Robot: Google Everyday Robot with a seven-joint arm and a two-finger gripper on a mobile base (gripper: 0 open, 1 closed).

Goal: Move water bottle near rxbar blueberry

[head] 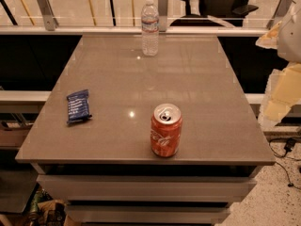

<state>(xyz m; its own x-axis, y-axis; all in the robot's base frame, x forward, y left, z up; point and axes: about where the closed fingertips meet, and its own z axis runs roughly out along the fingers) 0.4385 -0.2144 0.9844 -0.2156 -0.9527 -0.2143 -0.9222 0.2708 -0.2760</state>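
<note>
Camera view: grey tabletop (197,88) seen from its near edge, three items on it. Water bottle (150,27) stands upright at the far edge, approx. mid-width and a bit left of centre; white cap on, label band round the upper body, clear below. Rxbar blueberry (78,106) lies flat by the left edge, roughly halfway btwn the far & near corners, long axis running near-to-far, dark blue wrapper w/ white lettering. Bottle & bar are well apart, w/ bare tabletop btwn them. Red soda can (165,130) stands upright close to the near edge, approx. centre, top facing up w/ the pull tab showing; it touches neither bottle nor bar. The claw (281,86) is off the tabletop, beyond the right edge, at about mid-length of that edge, seen as pale cream & white shapes cut off by the frame border; it touches nothing on the tabletop, and whether it is released or clenched I cannot tell. A black office chair (221,1) sits past the far right corner. Pale shelf-like tiers (146,187) show below the near edge.
</note>
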